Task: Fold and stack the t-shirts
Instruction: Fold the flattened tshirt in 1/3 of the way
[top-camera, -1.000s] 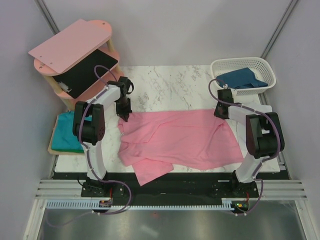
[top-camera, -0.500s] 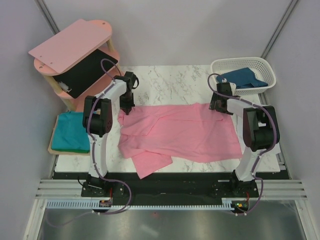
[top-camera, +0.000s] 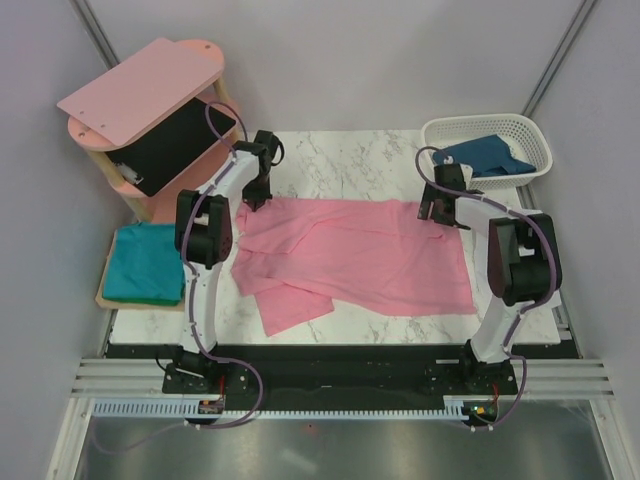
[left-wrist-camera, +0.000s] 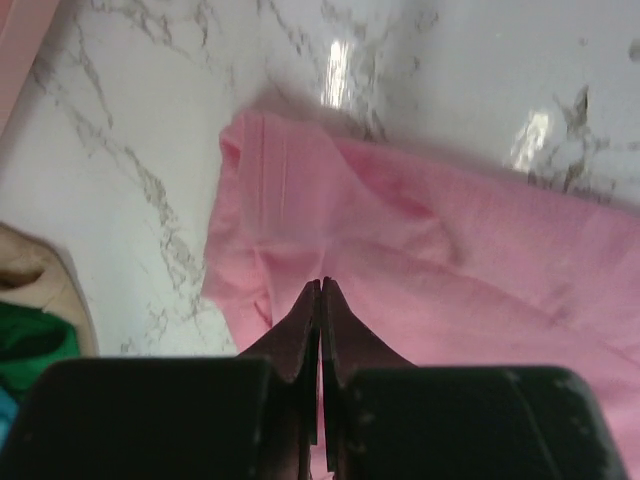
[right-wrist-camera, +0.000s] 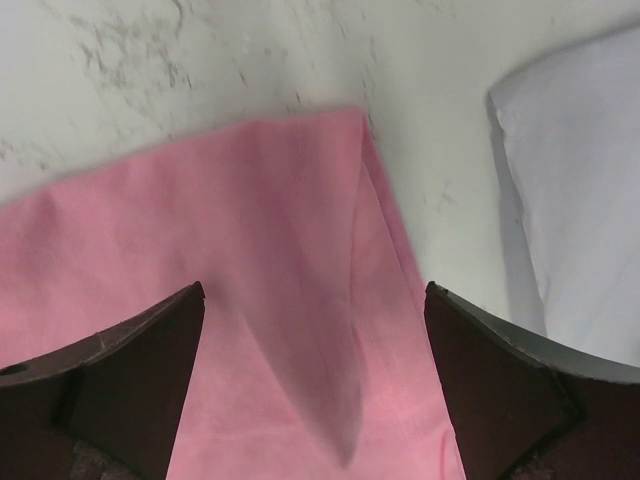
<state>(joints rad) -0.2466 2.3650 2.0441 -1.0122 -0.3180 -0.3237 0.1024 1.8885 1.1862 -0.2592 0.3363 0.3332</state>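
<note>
Your pink t-shirt (top-camera: 355, 255) lies spread on the counter (top-camera: 340, 160), partly folded; left pincer (top-camera: 258, 200) pinches its far corner; right pincer (top-camera: 432, 212) stands wide; teal t-shirt (top-camera: 145, 265) looks folded; dark blue t-shirt (top-camera: 485, 157) waits in the basket (top-camera: 530, 135).

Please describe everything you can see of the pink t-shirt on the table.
The pink t-shirt is soft, thin-looking cloth, spread almost flat across the marble table, with wrinkles and a folded-over flap at its near left. The shut left pincer pinches it near its far left corner; the open right pincer hovers over its far right corner.
</note>
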